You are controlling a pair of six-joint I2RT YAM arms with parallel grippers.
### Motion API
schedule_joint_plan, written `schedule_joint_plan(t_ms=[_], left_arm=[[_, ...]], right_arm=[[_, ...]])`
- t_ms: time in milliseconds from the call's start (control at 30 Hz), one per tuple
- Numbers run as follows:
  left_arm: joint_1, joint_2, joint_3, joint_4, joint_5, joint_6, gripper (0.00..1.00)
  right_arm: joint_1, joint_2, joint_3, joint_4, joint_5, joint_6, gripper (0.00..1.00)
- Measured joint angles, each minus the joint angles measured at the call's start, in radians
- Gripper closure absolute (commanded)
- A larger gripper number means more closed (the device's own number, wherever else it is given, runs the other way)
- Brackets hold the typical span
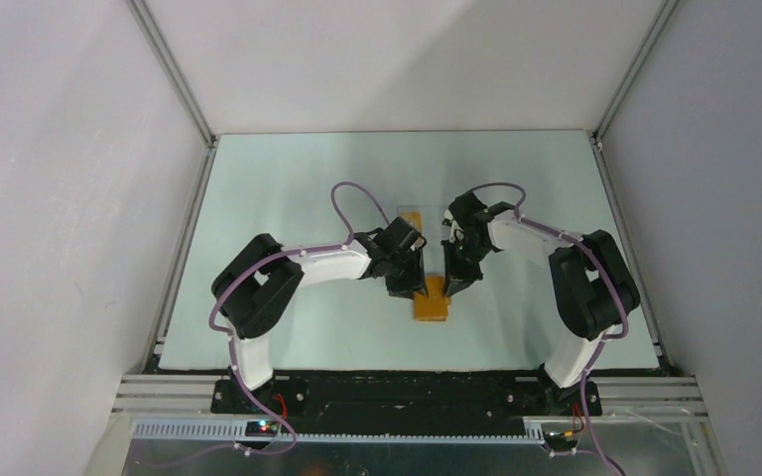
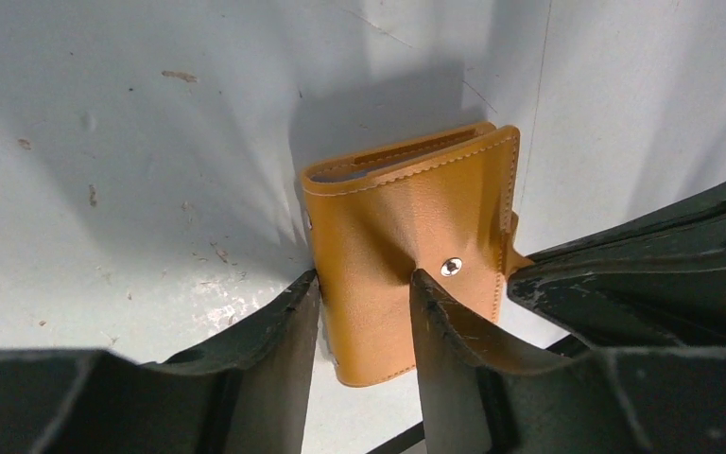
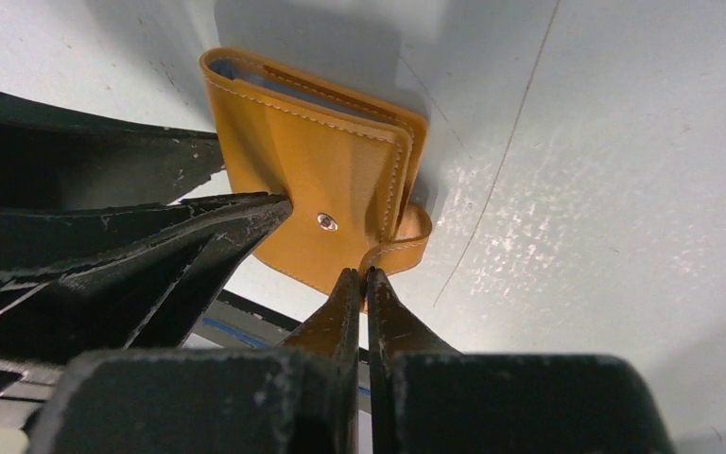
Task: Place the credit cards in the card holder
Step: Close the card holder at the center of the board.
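Observation:
The card holder (image 1: 431,302) is an orange-tan wallet, folded shut on the pale table between my two arms. In the left wrist view it (image 2: 406,218) lies flat with its metal snap (image 2: 451,267) facing up. My left gripper (image 2: 359,279) pinches its left part, one finger at the edge and the other denting the front. My right gripper (image 3: 361,274) is shut on the loose clasp strap (image 3: 406,241) that curls off the holder (image 3: 312,161). A light blue sliver (image 3: 232,68) shows in its upper opening. I cannot tell whether that is one of the credit cards. A loose orange card is in view behind my left gripper.
A pale clear rectangle (image 1: 412,216) lies flat on the table just behind the grippers. White walls with metal frame rails (image 1: 174,74) close in the table on three sides. The left gripper (image 1: 407,288) and right gripper (image 1: 453,288) are nearly touching over the holder.

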Motion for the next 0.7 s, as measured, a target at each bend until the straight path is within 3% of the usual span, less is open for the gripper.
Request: schedule_joint_plan(t_ms=[400, 700], left_arm=[[-0.002, 0.006, 0.015, -0.013, -0.001, 0.012, 0.52], [-0.002, 0.011, 0.026, -0.029, -0.01, 0.021, 0.63]], right_arm=[[0.036, 0.021, 0.009, 0.017, -0.039, 0.003, 1.0], [0.006, 0.021, 0.009, 0.035, -0.1, 0.022, 1.0]])
